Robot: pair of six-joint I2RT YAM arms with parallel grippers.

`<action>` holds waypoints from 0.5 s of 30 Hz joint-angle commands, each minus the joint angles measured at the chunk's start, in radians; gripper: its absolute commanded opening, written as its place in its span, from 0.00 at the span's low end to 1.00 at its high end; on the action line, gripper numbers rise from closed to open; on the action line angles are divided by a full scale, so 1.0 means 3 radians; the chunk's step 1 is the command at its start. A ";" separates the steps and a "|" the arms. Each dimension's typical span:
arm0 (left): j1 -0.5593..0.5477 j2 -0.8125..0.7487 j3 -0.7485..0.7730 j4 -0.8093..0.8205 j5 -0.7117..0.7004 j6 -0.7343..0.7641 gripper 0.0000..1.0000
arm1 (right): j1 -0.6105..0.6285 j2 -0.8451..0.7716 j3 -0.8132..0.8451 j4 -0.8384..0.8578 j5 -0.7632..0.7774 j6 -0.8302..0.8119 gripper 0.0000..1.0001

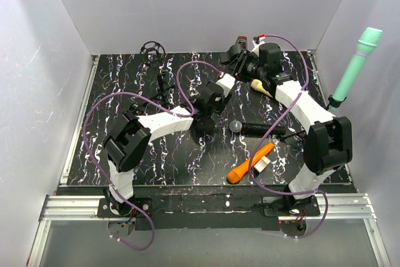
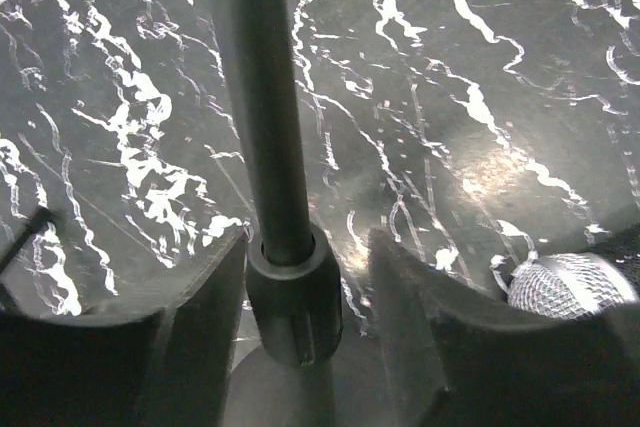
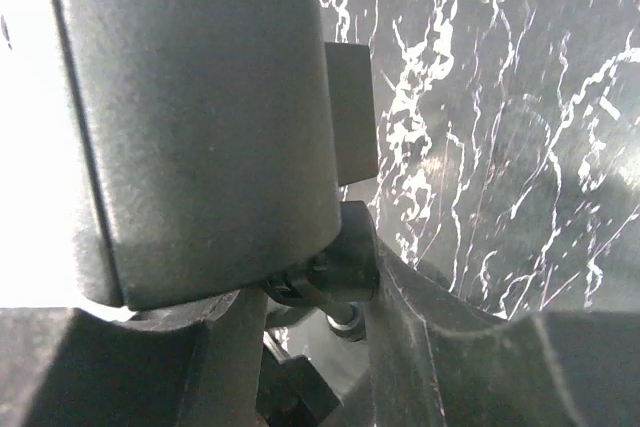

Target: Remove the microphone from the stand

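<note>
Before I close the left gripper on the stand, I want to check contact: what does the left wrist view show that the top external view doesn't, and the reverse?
Only the left wrist: the stand's collar between the left gripper's fingers, a gap on one side. Only the top: the right gripper on the stand's clip, an orange object, a green microphone. Both: the black microphone lying on the marbled table.
</note>
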 commanded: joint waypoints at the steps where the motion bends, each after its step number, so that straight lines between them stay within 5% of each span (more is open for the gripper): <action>1: 0.0077 -0.0155 0.0133 0.0050 -0.0199 0.0044 0.64 | 0.0100 -0.0105 0.0141 0.0404 0.0373 -0.0254 0.01; 5: 0.0123 -0.0410 0.0005 -0.0104 0.0201 0.0074 0.84 | 0.0089 0.0017 0.0131 0.0865 0.0231 -0.0530 0.01; 15: 0.0404 -0.1336 -0.0103 -0.0738 0.0769 0.0253 0.84 | 0.0151 0.0263 0.0433 0.1581 -0.0280 -0.1200 0.01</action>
